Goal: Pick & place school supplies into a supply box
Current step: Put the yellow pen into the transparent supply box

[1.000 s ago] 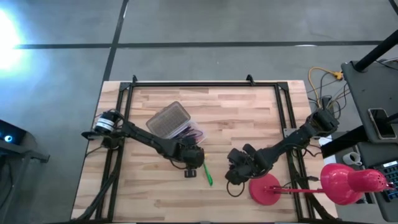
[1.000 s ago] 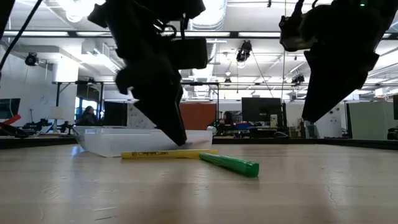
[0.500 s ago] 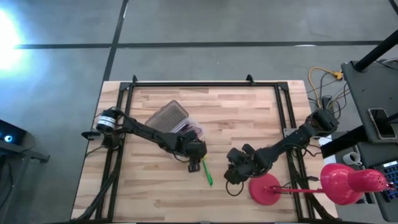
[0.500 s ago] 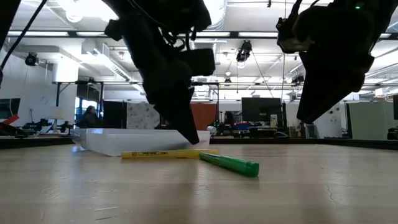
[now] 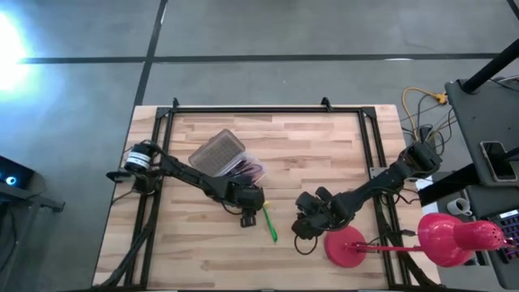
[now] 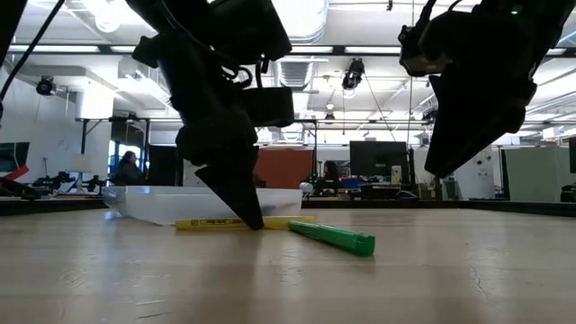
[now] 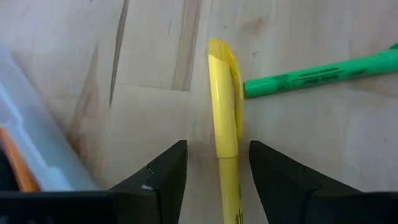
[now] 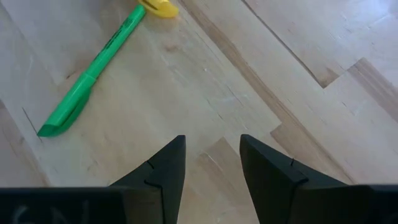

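Yellow plastic highlighter pen (image 7: 223, 124), lying flat on the pale wooden bench (image 5: 308, 154), just beside the clear plastic supply box (image 5: 243, 169) with its ribbed grey lid (image 5: 217, 153) hinged open; one slim green plastic marker (image 5: 269, 225) lies next to it, its tip nearly touching the yellow one's cap end.

Left gripper (image 7: 214, 171): lowered over the yellow highlighter, fingers parted to either side of the barrel with a gap on each side, gripping nothing; the low view shows the finger tips down at bench level.

Right gripper (image 8: 210, 163): hanging above bare bench near the green marker, fingers spread, empty.

Hazards, as judged: the barrel sits nearer one finger than the other, so closing may roll or skid it away; the green marker is close enough to be nudged; the box wall lies just beside the pick point and could be bumped on lift.

Count: two pens loose on the bench, one yellow, one green; one box, holding several purple and orange items too bunched to number; one red desk lamp (image 5: 438, 239) at the bench's edge, not part of the job.
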`<state>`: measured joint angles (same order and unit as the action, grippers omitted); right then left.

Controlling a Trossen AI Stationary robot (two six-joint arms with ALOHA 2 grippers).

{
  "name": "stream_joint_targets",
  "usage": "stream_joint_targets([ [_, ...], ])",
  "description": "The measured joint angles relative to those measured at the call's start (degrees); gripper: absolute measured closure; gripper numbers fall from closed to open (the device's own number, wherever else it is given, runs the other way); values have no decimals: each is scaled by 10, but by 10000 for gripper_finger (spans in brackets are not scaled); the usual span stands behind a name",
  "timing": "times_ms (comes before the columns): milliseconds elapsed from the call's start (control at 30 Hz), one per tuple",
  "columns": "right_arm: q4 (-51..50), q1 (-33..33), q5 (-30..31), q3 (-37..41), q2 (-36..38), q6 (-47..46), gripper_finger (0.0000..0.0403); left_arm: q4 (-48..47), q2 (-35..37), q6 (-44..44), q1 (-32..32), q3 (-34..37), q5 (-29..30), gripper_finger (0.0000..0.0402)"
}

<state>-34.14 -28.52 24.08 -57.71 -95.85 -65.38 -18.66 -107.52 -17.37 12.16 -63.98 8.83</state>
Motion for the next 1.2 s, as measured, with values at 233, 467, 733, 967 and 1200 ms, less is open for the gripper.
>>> stream_joint_targets([
  [233, 0, 5, 1, 0, 0, 11, 259, 5, 2, 2, 2, 12, -13, 271],
  [467, 0, 8, 1, 0, 0, 10, 259, 20, 2, 3, 3, 12, -23, 371],
  [733, 0, 8, 1, 0, 0, 8, 259, -13, -1, -2, 4, -28, -36, 385],
  [967, 0, 8, 0, 0, 0, 8, 259, -84, 35, -64, 3, -101, -19, 389],
  [1200, 3, 8, 0, 0, 0, 8, 259, -224, 89, -121, -16, -104, 83, 389],
])
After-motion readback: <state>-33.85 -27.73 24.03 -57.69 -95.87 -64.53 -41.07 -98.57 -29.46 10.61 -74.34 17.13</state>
